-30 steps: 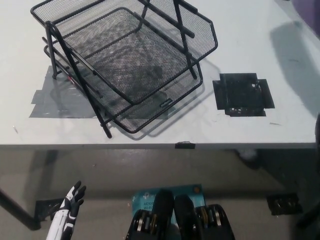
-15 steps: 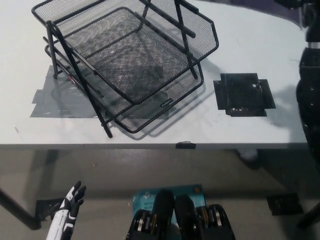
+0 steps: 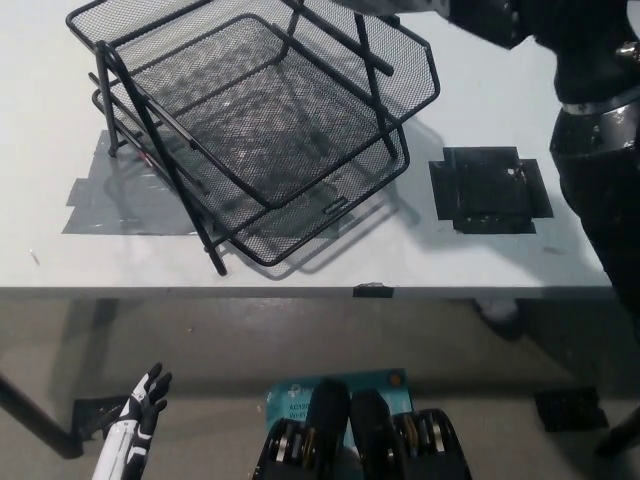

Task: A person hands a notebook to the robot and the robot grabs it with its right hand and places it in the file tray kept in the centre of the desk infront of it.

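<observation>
Reaching the right arm past the tray point(image 3: 260, 130), both its hand and the notebook out of view, hand state impossible to tell, left hand point(image 3: 140, 410) idle and open below the desk point(image 3: 500, 260).

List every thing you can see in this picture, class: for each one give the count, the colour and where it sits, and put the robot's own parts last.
File tray: one, black wire mesh, stacked tiers, on the desk left of centre, nothing in it.
Desk: one, pale grey-white, filling the upper part of the view.
Grey tape patch: one, grey, on the desk under the tray's left side.
Black tape patch: one, black, on the desk right of the tray.
Small black tape piece: one, at the desk's front edge.
Left hand: one, white with dark fingers, low at the lower left, below the desk, open.
Right arm: one, black, along the right edge, reaching to the top; its hand is out of view.
</observation>
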Motion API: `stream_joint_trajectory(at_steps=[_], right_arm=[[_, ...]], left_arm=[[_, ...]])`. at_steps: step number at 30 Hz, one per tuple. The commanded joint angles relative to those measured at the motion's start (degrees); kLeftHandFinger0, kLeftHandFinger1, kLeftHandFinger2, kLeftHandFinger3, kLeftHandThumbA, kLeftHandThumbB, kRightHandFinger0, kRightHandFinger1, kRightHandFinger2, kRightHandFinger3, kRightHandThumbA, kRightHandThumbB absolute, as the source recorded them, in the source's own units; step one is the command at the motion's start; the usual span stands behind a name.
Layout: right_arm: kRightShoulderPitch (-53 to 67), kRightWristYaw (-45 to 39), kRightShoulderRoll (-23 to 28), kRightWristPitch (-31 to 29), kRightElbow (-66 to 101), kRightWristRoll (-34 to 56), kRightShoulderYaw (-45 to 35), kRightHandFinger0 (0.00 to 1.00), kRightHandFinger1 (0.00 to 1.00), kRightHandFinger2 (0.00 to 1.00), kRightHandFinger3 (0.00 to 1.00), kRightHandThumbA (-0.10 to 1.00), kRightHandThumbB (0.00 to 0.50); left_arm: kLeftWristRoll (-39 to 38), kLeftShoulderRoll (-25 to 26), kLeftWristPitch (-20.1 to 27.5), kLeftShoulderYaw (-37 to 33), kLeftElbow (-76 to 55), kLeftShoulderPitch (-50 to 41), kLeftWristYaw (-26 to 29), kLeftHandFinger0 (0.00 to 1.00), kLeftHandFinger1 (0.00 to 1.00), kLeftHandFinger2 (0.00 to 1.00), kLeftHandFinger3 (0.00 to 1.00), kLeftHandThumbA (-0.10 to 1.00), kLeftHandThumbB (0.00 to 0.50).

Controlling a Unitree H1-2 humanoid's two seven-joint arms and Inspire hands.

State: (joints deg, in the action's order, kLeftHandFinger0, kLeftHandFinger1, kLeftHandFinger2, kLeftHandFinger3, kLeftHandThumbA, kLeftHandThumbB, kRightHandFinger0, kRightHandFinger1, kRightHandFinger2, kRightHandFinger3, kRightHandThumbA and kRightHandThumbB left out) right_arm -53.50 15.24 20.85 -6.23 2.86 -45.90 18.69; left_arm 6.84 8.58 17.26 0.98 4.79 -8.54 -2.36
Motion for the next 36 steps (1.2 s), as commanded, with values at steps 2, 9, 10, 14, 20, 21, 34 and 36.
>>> stream_joint_trajectory(at_steps=[2,9,10,14,20,21,34,36], right_arm=[[-7.2,8.8,2.5,-8.6,-2.7,-11.7,1.6,0.0,0.0,0.0,0.17,0.35,0.0],[-8.8,13.9,2.6,-12.8,-8.5,-15.6,3.6,0.0,0.0,0.0,0.07,0.42,0.0],[-9.3,14.9,2.5,-13.5,-9.6,-16.2,3.8,0.0,0.0,0.0,0.08,0.42,0.0],[-11.0,16.1,2.4,-14.5,-11.5,-18.1,4.6,0.0,0.0,0.0,0.03,0.5,0.0],[-15.0,21.1,2.7,-17.9,-15.1,-23.3,7.8,0.0,0.0,0.0,0.04,0.48,0.0],[-15.7,22.3,2.6,-18.5,-15.8,-23.9,8.4,0.0,0.0,0.0,0.04,0.47,0.0],[-19.2,27.2,3.7,-20.7,-18.3,-28.1,14.1,0.0,0.0,0.0,0.09,0.28,0.002],[-19.4,28.2,4.0,-20.7,-18.6,-28.4,14.8,0.0,0.0,0.0,0.09,0.27,0.0]], left_arm=[[-0.9,0.9,1.4,0.2,-1.0,-0.1,-0.2,1.0,1.0,1.0,1.0,1.0,0.421],[0.0,0.8,1.9,0.0,-0.7,-0.4,0.1,1.0,1.0,1.0,1.0,1.0,0.412],[-0.1,1.0,2.0,-0.1,-0.6,-0.3,0.0,1.0,1.0,1.0,1.0,1.0,0.412],[-0.2,1.3,1.5,-0.1,-0.7,-0.2,-0.3,1.0,1.0,1.0,1.0,1.0,0.413],[0.0,1.1,1.6,-0.2,-1.1,-0.1,0.0,1.0,1.0,1.0,1.0,1.0,0.413],[0.4,1.1,1.6,-0.2,-1.0,0.0,0.1,1.0,1.0,1.0,1.0,1.0,0.413],[0.6,1.6,1.9,-0.3,-0.6,0.5,0.0,1.0,1.0,1.0,1.0,1.0,0.394],[0.9,1.7,2.0,-0.3,-0.5,0.5,0.1,1.0,1.0,1.0,1.0,1.0,0.392]])
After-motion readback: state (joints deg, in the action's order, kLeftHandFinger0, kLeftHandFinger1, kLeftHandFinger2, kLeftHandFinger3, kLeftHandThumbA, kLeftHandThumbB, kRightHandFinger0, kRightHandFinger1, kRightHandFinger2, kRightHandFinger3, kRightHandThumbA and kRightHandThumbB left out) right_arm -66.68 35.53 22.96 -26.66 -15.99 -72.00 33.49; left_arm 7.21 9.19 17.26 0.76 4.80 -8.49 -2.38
